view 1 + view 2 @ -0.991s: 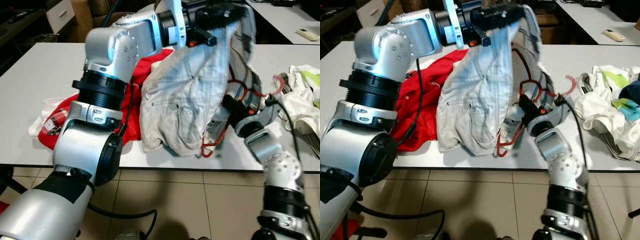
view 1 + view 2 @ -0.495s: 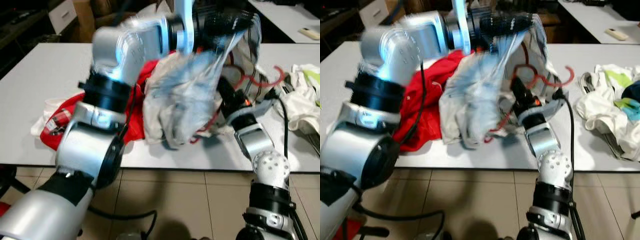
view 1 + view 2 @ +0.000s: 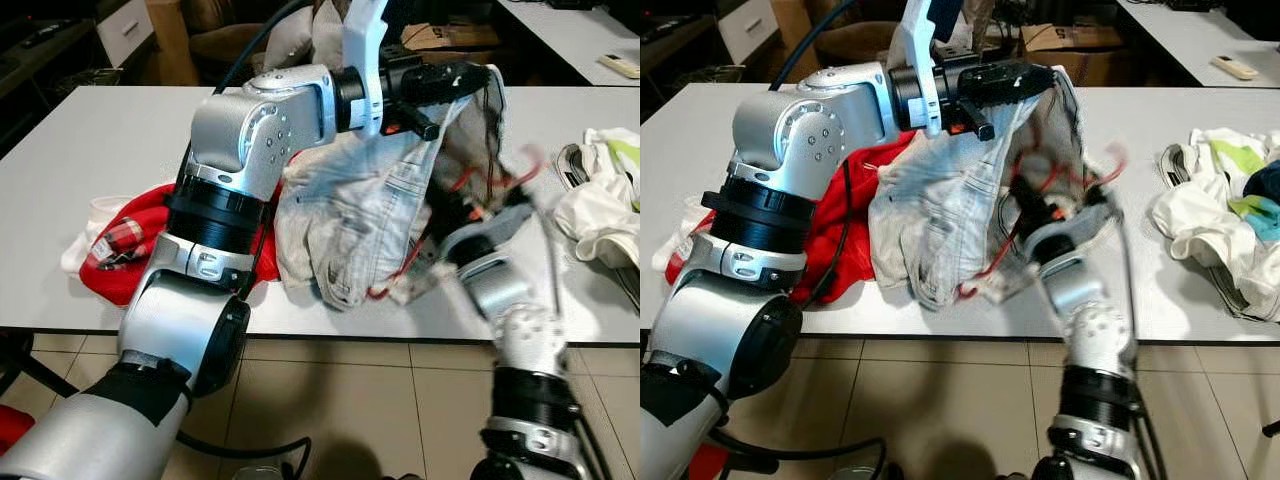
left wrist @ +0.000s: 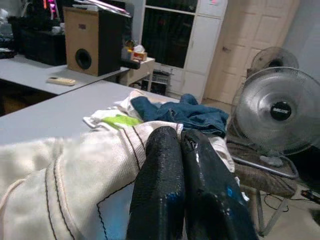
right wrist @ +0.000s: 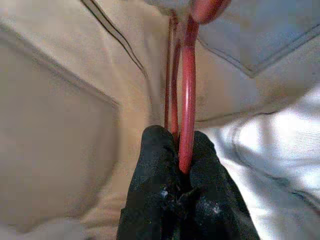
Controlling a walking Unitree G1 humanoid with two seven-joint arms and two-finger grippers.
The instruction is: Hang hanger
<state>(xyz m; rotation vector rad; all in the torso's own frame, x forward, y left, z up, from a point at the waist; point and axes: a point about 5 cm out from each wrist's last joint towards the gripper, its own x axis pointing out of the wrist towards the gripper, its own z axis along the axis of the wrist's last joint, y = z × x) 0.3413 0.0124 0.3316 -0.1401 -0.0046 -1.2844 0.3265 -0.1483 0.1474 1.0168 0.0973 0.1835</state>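
Note:
My left gripper [image 3: 470, 78] is shut on the upper edge of a pale denim garment [image 3: 350, 215] and holds it up above the white table [image 3: 90, 150]. The cloth drapes down to the tabletop. In the left wrist view the two black fingers [image 4: 170, 190] pinch the pale fabric [image 4: 65, 185]. My right gripper [image 5: 177, 160] is shut on a red hanger [image 5: 186, 100], pushed in under the garment. Parts of the red hanger [image 3: 985, 285] show at the garment's lower edge and by my right wrist [image 3: 480, 195].
A red garment [image 3: 140, 235] lies crumpled on the table beside my left arm. A heap of white and coloured clothes [image 3: 1230, 220] sits at the table's right end. A remote [image 3: 615, 66] rests on a far table. Tiled floor lies below the front edge.
The left gripper stays raised with the garment, which has swung and settled lower. My right arm has moved the hanger deeper under the cloth, and it is blurred from motion.

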